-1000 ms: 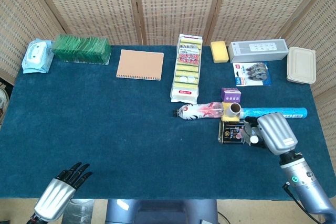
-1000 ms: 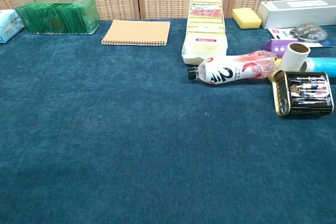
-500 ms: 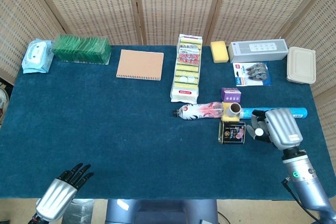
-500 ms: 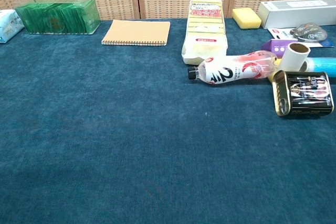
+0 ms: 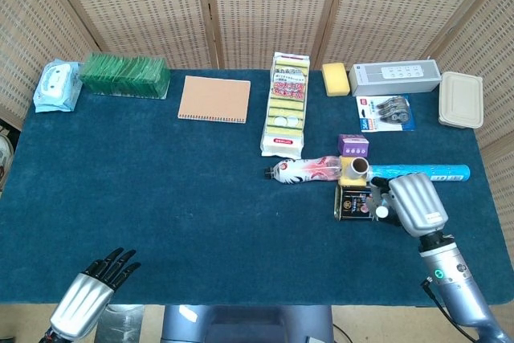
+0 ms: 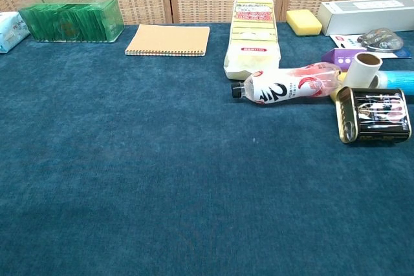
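Blue-clothed worktop [image 5: 201, 198] before us; our right hand [image 5: 409, 202] hovers fingers closed, holding a clear object, fingertips well above the tin [image 5: 354, 202], which lies unlifted; beyond it, a bottle [image 5: 305, 169]; our left hand [image 5: 88, 295] hangs spread, well apart; the grasp is made.

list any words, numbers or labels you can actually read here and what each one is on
Bottle: a large dark mark like "21"; smaller print blurred.
Sponge pack: red label, print too small to read.
Black tin below the right hand: gold print, unreadable.
Grey box, blister card, purple box, blue tube: unreadable.
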`<state>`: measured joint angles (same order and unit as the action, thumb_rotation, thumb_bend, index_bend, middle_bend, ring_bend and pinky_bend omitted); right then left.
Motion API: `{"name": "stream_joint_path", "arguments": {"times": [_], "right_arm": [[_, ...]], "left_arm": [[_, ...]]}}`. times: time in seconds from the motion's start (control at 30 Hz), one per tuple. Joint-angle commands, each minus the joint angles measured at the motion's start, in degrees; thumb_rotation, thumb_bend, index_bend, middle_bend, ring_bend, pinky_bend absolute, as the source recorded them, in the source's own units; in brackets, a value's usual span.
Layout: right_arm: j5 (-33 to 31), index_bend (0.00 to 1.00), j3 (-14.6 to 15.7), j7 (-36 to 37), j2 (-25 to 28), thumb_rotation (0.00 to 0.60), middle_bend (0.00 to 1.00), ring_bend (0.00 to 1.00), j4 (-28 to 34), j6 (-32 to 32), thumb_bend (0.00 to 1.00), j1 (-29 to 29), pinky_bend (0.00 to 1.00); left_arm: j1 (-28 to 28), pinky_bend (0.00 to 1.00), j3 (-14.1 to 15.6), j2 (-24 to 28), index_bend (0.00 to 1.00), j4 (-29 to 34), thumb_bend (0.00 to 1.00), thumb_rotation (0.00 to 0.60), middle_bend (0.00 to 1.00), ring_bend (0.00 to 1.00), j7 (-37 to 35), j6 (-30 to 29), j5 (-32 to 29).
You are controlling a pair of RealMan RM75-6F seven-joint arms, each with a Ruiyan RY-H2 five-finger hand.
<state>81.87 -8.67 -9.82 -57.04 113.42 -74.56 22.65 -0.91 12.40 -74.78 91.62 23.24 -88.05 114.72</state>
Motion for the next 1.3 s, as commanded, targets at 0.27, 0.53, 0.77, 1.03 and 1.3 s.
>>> {"name": "stream_joint_path", "arguments": {"times": [0.27,0.53,0.77,1.03,1.3], "right_arm": [[-1.9,0.81,-0.8,1.9,-0.2,0.6,0.98,1.0,-1.2,1.6,0.48,0.7,1.0],[-3.1,0.81,-3.4,4.5,-1.6,0.6,0.98,1.0,-1.3,0.7,0.48,1.6,1.0],[-11.2,0.81,-7.8,4.1,-6.8,0.6,0.98,1.0,-5.5,2.2,0.48,4.8,1.0],[-19.7,0.81,-12.3,5.5,-13.7,0.6,0.98,1.0,-12.7,4.8,0.48,9.3,1.0],[-21.9,0.81,-13.1,5.4,-14.9,0.6,0.98,1.0,-16.0,6.3,0.47,10.7,1.0]], "left_arm": [[-0.1,0.39,-0.1,0.0,0.22,-0.4,0.28,0.6,0.18,0.16,-0.5,-0.3,0.2],[0.0,0.39,0.4,0.0,0.22,-0.4,0.28,0.6,0.18,0.16,-1.0,-0.4,1.2],[0.0,0.39,0.5,-0.1,0.22,-0.4,0.28,0.6,0.18,0.16,-0.7,0.2,1.0],[-0.1,0.39,0.5,-0.4,0.22,-0.2,0.28,0.6,0.18,0.16,0.0,1.0,0.3],[-0.3,0.39,0.5,-0.4,0.22,-0.1,0.28,0.6,0.18,0.16,0.2,0.8,0.2]]}}
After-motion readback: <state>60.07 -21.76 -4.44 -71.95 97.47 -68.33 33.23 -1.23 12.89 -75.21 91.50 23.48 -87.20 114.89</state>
